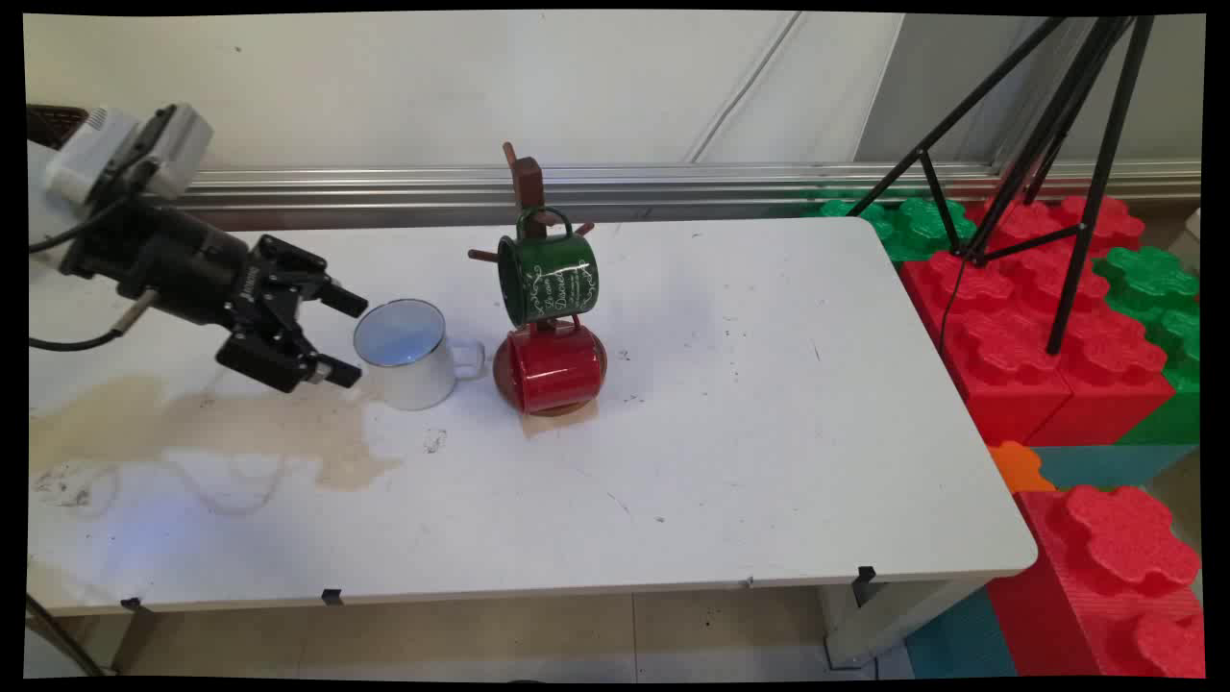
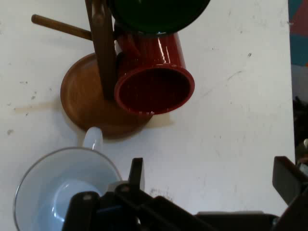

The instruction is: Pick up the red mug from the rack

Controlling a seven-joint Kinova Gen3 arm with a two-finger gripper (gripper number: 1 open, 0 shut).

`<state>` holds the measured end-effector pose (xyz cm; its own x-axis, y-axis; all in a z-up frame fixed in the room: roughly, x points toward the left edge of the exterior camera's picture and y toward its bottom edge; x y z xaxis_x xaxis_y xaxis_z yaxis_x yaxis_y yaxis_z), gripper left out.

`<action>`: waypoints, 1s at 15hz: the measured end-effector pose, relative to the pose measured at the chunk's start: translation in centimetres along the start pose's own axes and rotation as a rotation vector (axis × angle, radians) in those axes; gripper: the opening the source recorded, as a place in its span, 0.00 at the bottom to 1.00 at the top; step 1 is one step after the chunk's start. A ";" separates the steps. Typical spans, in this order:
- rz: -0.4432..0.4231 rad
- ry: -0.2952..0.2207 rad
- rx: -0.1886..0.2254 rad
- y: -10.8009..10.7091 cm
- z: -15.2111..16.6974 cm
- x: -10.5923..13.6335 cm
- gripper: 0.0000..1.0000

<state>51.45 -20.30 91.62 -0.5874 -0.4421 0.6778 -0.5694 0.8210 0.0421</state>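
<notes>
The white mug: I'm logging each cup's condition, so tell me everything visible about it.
The white mug looks like enamelled metal, with a thin darker rim, a pale bluish inside that appears empty, and a white loop handle facing the wooden mug tree. It stands upright on the white table, just left of the tree's round base and the red mug hanging low on it. The open claw is on the side away from the handle; how high it is relative to the rim and whether they touch cannot be told.
</notes>
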 end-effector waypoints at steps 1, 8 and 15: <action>-0.004 0.006 -0.001 0.0 0.4 0.1 1.00; -0.041 0.037 -0.010 0.2 4.6 0.6 1.00; -0.057 0.031 -0.016 0.6 7.7 -0.2 1.00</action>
<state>46.84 -22.52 85.85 -0.5355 -0.4773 0.6967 -0.5921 0.8004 0.0933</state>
